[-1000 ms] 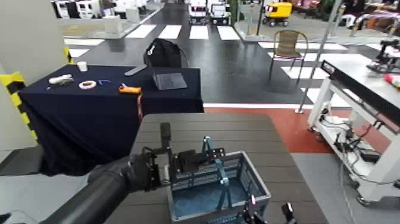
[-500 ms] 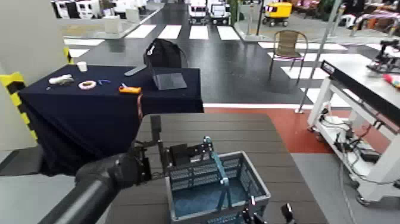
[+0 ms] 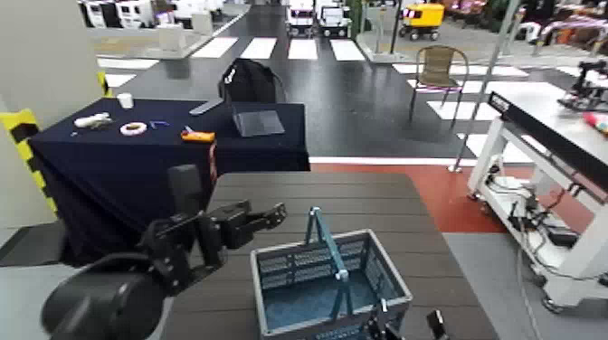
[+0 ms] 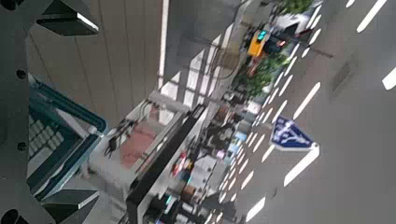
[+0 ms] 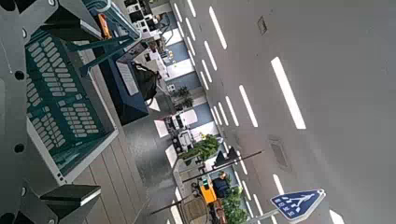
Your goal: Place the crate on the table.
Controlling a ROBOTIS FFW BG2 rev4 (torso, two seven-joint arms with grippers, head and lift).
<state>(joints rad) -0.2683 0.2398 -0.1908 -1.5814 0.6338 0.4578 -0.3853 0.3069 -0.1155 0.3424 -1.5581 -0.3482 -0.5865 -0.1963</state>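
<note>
The crate (image 3: 324, 282) sits on the near part of the dark slatted worktop (image 3: 362, 194), its base flat on the slats and its teal swing handle (image 3: 327, 246) standing upright over the middle. To my eye it looks placed, with nothing holding it.

The left end effector (image 3: 269, 215) hangs just to the left of the crate and a little farther back, level with the handle top, its fingers spread apart and holding nothing. There is a clear gap between it and the handle. The right end effector (image 3: 404, 324) shows only as dark finger tips at the near edge, close against the crate's near right corner; they stand apart and seem to grip nothing.

I would judge the crate light and stiff, being lattice plastic and seemingly empty. The walls are slotted and may flex under a pinch. The handle bar at its top centre is the sensible hold, though it pivots, so the crate could swing.
</note>
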